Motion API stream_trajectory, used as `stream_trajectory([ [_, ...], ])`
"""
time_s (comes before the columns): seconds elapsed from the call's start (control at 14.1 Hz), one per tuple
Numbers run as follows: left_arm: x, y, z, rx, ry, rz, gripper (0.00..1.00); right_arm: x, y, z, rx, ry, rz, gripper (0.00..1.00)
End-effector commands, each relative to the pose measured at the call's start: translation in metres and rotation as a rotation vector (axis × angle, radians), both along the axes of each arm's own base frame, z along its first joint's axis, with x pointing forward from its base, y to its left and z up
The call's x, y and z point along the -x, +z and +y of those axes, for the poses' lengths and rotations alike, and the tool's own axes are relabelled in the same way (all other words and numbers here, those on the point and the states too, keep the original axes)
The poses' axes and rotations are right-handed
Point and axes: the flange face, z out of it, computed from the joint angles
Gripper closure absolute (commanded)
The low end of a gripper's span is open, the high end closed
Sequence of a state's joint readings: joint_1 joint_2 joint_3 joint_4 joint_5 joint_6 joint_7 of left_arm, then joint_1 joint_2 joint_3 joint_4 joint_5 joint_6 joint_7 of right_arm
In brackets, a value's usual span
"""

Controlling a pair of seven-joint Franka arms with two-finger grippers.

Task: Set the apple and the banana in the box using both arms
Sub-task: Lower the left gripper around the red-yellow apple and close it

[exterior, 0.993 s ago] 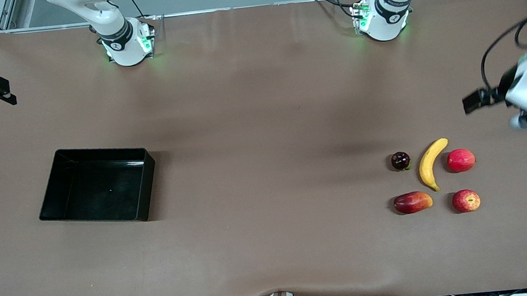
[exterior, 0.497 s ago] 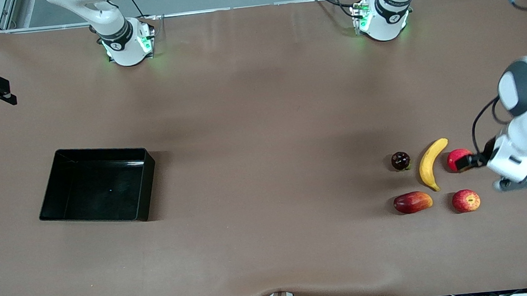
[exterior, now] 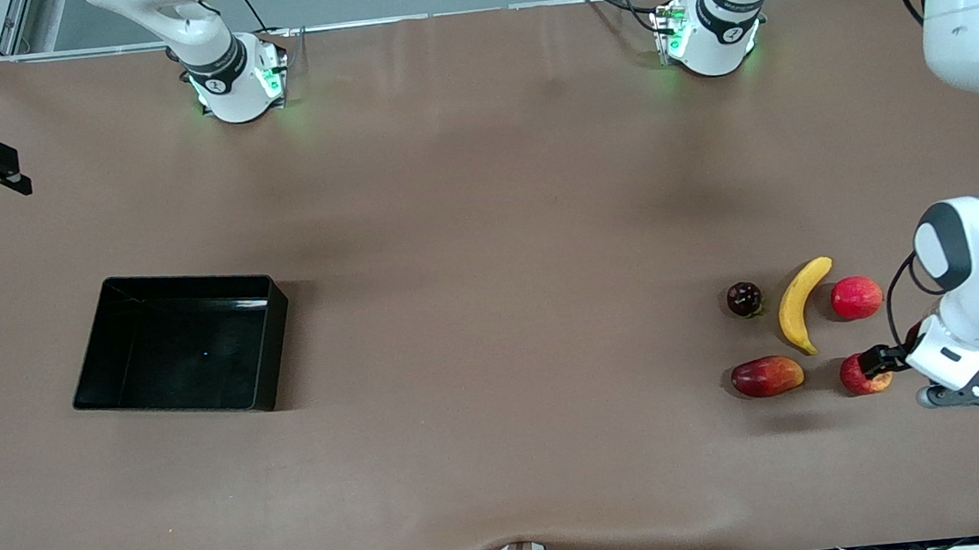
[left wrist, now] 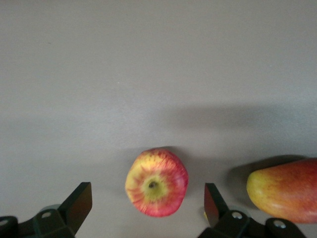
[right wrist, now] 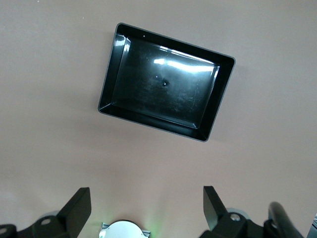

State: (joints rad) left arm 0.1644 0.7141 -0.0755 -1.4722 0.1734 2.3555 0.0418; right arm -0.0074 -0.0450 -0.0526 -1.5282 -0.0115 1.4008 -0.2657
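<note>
The apple (left wrist: 156,182), red with yellow streaks and a stem dimple, lies near the left arm's end of the table. My left gripper (left wrist: 147,193) hangs over it, open, a finger on each side and neither touching. From the front the gripper (exterior: 885,357) covers part of the apple (exterior: 860,375). The yellow banana (exterior: 801,305) lies just farther from the front camera. The black box (exterior: 181,342) stands empty toward the right arm's end and also shows as the box (right wrist: 166,82) from above. My right gripper (right wrist: 146,196) waits open, high over the table.
A red-and-yellow mango-like fruit (exterior: 766,376) lies beside the apple and shows again as the mango-like fruit (left wrist: 285,191). A smooth pink-red fruit (exterior: 856,297) and a small dark fruit (exterior: 744,299) flank the banana. Both arm bases (exterior: 704,39) stand along the table's back edge.
My left arm has swung in from the table's end, passed over the pink-red fruit and come down over the apple. The right arm has not moved.
</note>
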Motion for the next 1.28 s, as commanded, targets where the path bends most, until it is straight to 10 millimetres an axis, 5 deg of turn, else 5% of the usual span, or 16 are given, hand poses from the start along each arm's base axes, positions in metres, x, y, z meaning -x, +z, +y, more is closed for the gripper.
stream_trajectory([
  [0.0, -0.006, -0.012, -0.004, -0.002, -0.006, -0.005, 0.00, 0.005, 0.003, -0.002, 0.004, -0.016, -0.001, 0.00],
  [0.71, -0.002, -0.061, 0.004, 0.001, -0.010, 0.015, 0.03, 0.005, 0.003, -0.003, 0.004, -0.017, 0.001, 0.00],
  [0.78, -0.002, -0.062, 0.004, -0.001, -0.012, 0.016, 0.20, 0.005, 0.002, -0.003, 0.004, -0.017, 0.002, 0.00],
  [0.92, -0.003, -0.056, 0.003, -0.016, -0.032, 0.011, 0.98, 0.005, 0.003, -0.003, 0.004, -0.017, 0.001, 0.00],
  [1.21, -0.008, -0.005, -0.011, -0.036, -0.086, -0.029, 1.00, 0.006, 0.002, -0.003, 0.004, -0.019, 0.002, 0.00],
])
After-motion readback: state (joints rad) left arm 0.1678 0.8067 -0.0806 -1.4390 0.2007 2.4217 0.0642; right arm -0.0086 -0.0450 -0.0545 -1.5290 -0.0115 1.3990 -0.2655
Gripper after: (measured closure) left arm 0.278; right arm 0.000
